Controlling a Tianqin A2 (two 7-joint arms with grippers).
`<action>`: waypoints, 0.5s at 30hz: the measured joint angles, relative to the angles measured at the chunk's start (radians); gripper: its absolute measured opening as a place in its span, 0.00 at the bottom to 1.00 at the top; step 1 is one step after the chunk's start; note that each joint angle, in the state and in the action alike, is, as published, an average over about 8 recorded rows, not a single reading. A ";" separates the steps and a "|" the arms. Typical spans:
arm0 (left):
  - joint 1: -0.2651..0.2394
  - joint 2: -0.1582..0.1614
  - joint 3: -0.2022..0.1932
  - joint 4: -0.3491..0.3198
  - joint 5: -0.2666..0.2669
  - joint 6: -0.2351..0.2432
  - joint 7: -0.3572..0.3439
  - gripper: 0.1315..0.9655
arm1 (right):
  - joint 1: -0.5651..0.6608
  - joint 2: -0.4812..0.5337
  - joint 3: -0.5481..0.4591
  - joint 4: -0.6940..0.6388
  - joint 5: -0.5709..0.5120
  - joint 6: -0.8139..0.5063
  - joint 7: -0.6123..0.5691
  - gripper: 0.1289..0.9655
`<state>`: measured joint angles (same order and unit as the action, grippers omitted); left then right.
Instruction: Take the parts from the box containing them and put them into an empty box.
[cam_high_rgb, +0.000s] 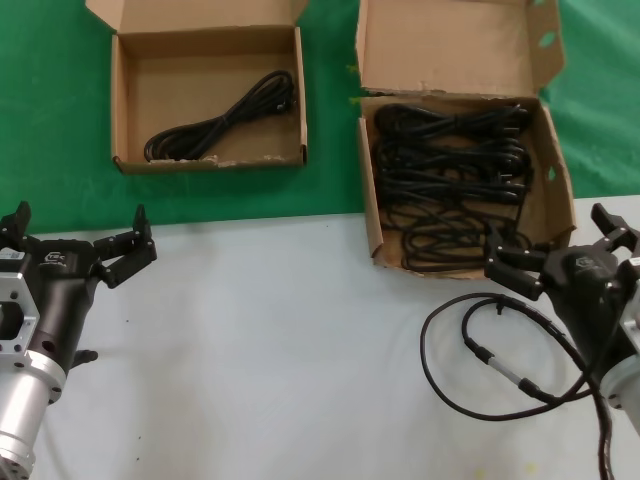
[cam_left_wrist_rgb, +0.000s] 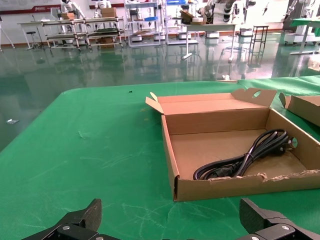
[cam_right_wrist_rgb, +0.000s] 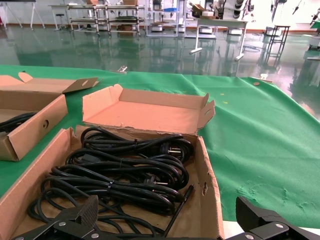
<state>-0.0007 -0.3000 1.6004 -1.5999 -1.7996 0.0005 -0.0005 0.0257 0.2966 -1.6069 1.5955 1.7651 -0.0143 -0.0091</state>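
Tangling is the main hazard: inside the larger brown cardboard box with the green-spotted lid flap (cam_high_rgb: 553, 195), the looped black power cords (cam_high_rgb: 450, 180) overlap, so one pull may drag several. The smaller shallow square cardboard box (cam_high_rgb: 125, 110) already holds one cord (cam_high_rgb: 225, 120). The right gripper (cam_high_rgb: 560, 245), spread, hovers at the larger box's near edge; the left gripper (cam_high_rgb: 80, 240), also spread, waits over the table. The thin black wire with a silver connector (cam_high_rgb: 480, 350) could snag the right arm.

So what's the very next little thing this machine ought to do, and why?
Probably lower the right tool, which hangs open at the near edge of the larger box, onto the nearest cord bundle. That box is full of cords, while the smaller box holds just one cord. The left tool hangs open over the table, gripping nothing.
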 joint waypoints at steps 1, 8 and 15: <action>0.000 0.000 0.000 0.000 0.000 0.000 0.000 1.00 | 0.000 0.000 0.000 0.000 0.000 0.000 0.000 1.00; 0.000 0.000 0.000 0.000 0.000 0.000 0.000 1.00 | 0.000 0.000 0.000 0.000 0.000 0.000 0.000 1.00; 0.000 0.000 0.000 0.000 0.000 0.000 0.000 1.00 | 0.000 0.000 0.000 0.000 0.000 0.000 0.000 1.00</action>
<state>-0.0007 -0.3000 1.6004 -1.5999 -1.7996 0.0005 -0.0005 0.0257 0.2966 -1.6069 1.5955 1.7651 -0.0143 -0.0091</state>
